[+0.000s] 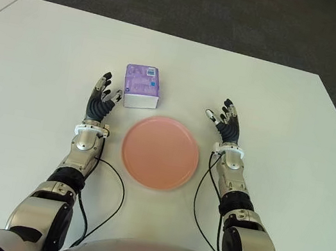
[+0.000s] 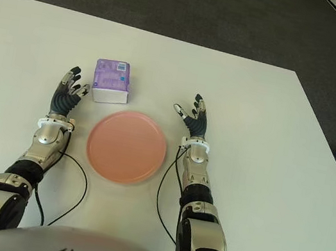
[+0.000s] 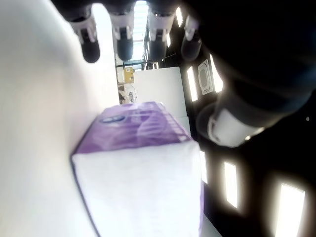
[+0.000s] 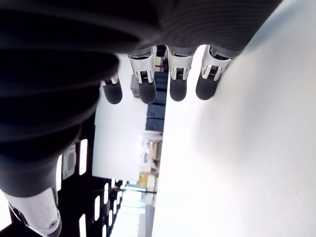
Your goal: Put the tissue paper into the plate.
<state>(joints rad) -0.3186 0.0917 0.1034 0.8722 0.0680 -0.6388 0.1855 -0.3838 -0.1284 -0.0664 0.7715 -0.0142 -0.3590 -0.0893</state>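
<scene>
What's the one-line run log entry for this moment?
left hand: open, beside purple tissue pack | right hand: open, idle | round pink plate: empty

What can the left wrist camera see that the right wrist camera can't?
Only the left wrist view shows the purple tissue pack, lying on the table close to the left robot hand, which is open and holds nothing. Only the right wrist view shows the right robot hand, also open and empty, with nothing in front of it. Both show the white table and fingers spread out. Neither shows the pink plate; only the eye views do, between the two hands.
</scene>
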